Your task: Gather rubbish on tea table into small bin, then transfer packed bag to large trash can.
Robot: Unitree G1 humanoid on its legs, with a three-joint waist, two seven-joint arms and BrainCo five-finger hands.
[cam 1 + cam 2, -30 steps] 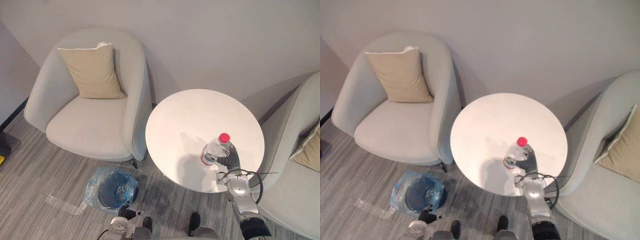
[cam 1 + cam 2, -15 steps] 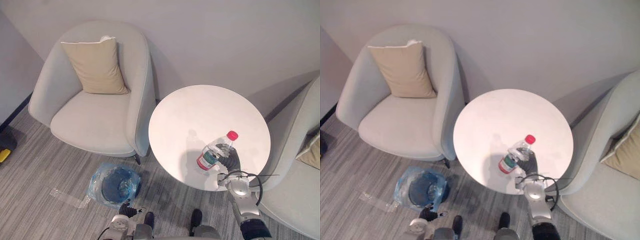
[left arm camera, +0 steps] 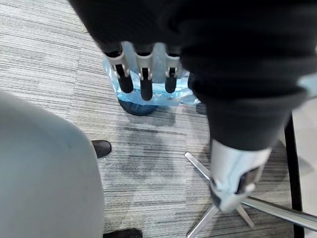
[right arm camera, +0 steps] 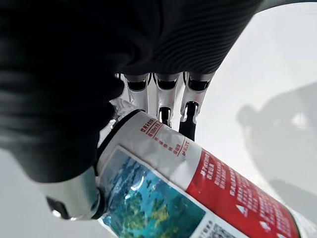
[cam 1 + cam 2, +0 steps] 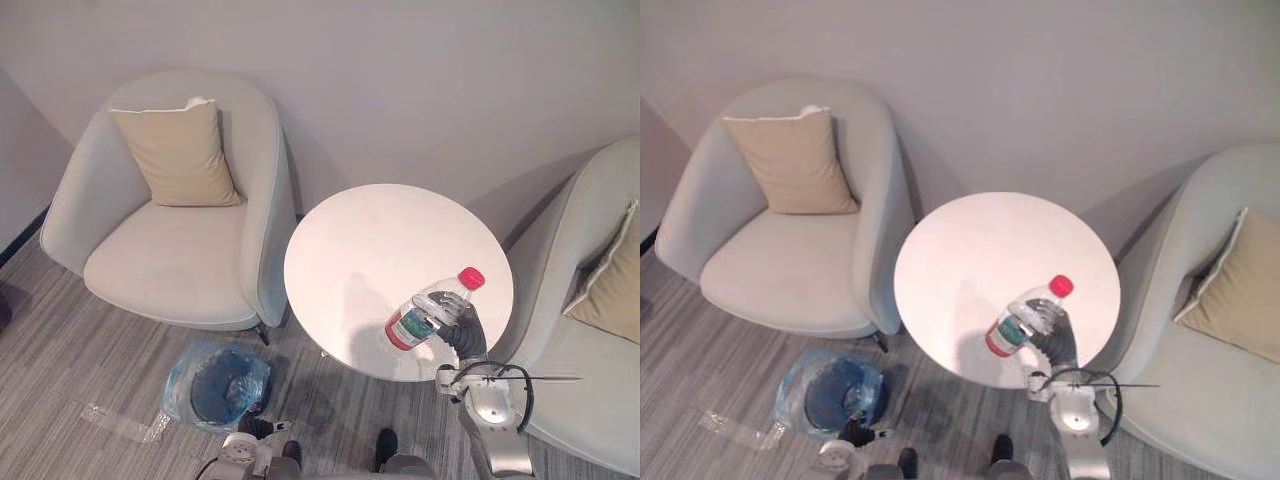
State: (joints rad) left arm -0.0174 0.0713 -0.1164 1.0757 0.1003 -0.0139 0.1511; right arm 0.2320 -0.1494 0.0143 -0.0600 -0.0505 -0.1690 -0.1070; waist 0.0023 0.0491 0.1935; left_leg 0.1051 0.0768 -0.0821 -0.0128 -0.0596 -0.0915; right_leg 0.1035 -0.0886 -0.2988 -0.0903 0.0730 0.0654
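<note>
Lower right, your right hand [image 5: 463, 329] curls its fingers round the tilted clear plastic red-capped bottle [image 5: 406, 328], held above the round white table [image 5: 380, 240].

Right hand [image 5: 462, 331]: a dark ribbed cover is wrapping the back and wrist, and silver fingers [image 4: 166, 95] are ending in dark tips. Right arm [image 5: 492, 436] is showing silver-grey, with a rounded joint below the wrist. Left hand [image 3: 208, 49] is wearing the same dark cover; its row of fingers [image 3: 144, 79] is showing silver, black-tipped. Left arm [image 5: 236, 459] is also showing silver-grey.
</note>
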